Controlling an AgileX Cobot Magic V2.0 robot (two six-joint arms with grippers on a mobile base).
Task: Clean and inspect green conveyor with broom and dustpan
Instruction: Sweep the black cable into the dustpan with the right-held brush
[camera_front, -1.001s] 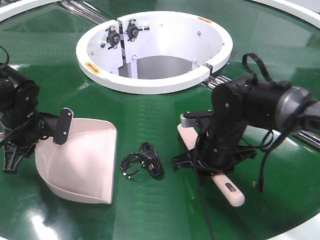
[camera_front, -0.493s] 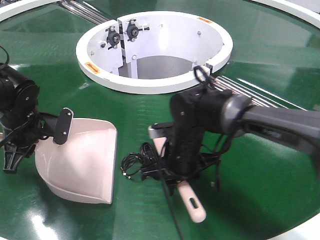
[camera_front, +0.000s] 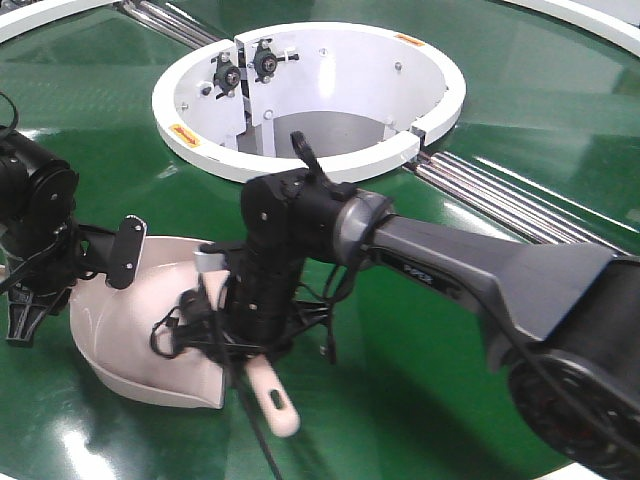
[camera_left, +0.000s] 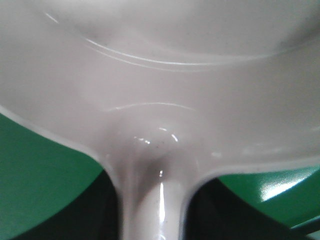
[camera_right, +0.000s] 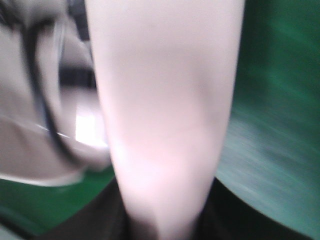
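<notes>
Lower left, left gripper (camera_front: 120, 252) clamped the dustpan (camera_front: 140, 345); centre, right gripper (camera_front: 252, 345) gripped the broom (camera_front: 273, 399), half hiding a black cable (camera_front: 168, 333) at the pan's mouth.

The front view is bright and sharp, lit from above, with white glare on the glossy conveyor (camera_front: 540, 110). The left wrist view is soft: the dustpan (camera_left: 165, 75) is too close for focus. The right wrist view is smeared with blur; only the broom (camera_right: 165, 100) has fairly clear edges.
</notes>
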